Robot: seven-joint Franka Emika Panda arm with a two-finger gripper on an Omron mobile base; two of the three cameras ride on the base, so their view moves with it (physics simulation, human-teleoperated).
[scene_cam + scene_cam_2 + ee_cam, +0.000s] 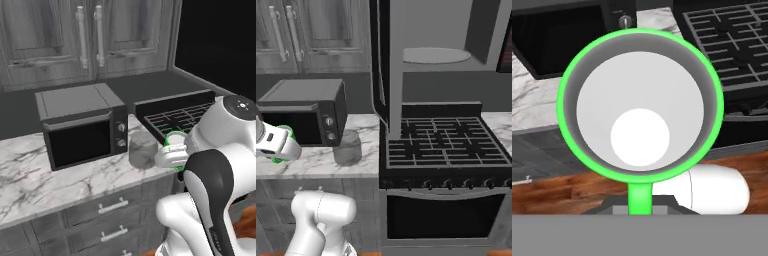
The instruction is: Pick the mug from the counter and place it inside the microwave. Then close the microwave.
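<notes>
**Mug in hand, microwave door overhead**

The gripper (639, 210) is clamped on the handle of the mug (639, 107), and in the hand view the green rim and whitish inside face the camera, with floor showing below, so the mug appears to be lifted off the counter (45, 175) and held out in front of it. In the left base view a sliver of green shows at the white wrist, near the grey jar (142, 148).

The carry calls for care. The microwave (431, 55) hangs above the stove (443, 140), with its black door (381, 60) swung open and its turntable visible, so I judge the mug must rise well above the burners and enter past the door's edge, kept level, then be lowered onto the turntable before release. The small dark oven with two knobs (82, 125) is not the target (an easy mix-up).

The counter is white marble over drawers with silver handles. Whether the mug's base clears the counter edge I cannot tell.
</notes>
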